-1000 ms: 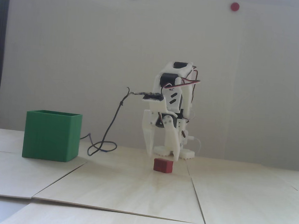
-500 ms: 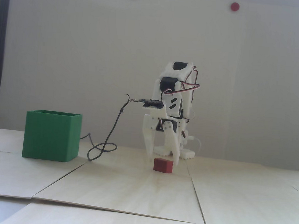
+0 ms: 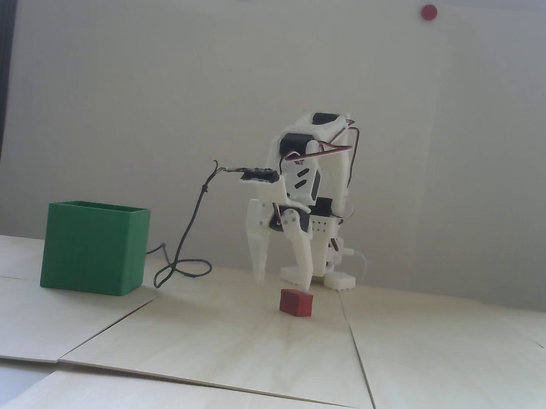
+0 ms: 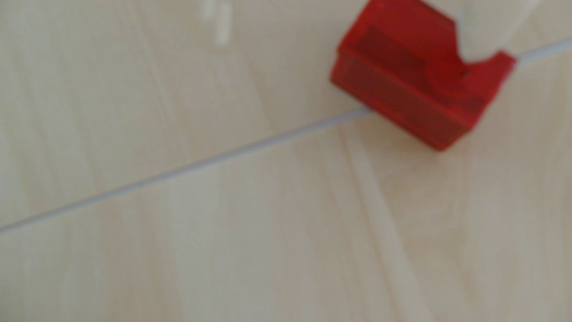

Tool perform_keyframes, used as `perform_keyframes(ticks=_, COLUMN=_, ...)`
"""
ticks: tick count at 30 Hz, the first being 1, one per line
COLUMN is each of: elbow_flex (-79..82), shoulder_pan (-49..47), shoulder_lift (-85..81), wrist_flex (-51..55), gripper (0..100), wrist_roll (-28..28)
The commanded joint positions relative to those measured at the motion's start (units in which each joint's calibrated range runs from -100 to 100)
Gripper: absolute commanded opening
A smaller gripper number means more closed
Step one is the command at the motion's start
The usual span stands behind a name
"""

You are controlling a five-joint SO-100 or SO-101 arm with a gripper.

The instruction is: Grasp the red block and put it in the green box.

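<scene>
On the pale wooden surface (image 3: 252,344), the red block (image 3: 296,303) rests flat across a seam between two boards, just in front of the white arm (image 3: 310,184) in the fixed view. Above and slightly behind it hang the fingers (image 3: 282,281), pointing downward and partly open, holding nothing; one tip comes down at the block's right end and the other stands well to its left. From the wrist view, blurred as it is, the block (image 4: 411,83) lies near the upper right corner over the same seam, with one white fingertip (image 4: 483,37) covering part of its far edge, though whether it touches the block I cannot tell. Far off to the left in the fixed view stands the green box (image 3: 94,248), upright with its open top upward, well apart from the block. A dark cable (image 3: 186,235) droops from the wrist camera down onto the surface between box and arm.
</scene>
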Motion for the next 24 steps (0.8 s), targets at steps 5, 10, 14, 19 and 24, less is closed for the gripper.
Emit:
perform_keyframes(ticks=5, elbow_flex=-7.32, shoulder_pan=0.53, shoulder_lift=-4.86, wrist_flex=-0.95, gripper=27, wrist_roll=0.24)
perform_keyframes(ticks=10, elbow_flex=-11.31, shoulder_pan=1.42, shoulder_lift=-4.78, wrist_flex=-0.61, gripper=27, wrist_roll=-0.13)
perform_keyframes(ticks=14, elbow_flex=-11.22, shoulder_pan=1.82, shoulder_lift=-4.78, wrist_flex=-0.53, gripper=27, wrist_roll=-0.18)
perform_keyframes(ticks=19, elbow_flex=-11.22, shoulder_pan=2.94, shoulder_lift=-4.71, wrist_flex=-0.36, gripper=26, wrist_roll=-0.34)
perform_keyframes(ticks=24, elbow_flex=-12.02, shoulder_pan=4.23, shoulder_lift=-1.15, wrist_flex=-0.95, gripper=26, wrist_roll=-3.41)
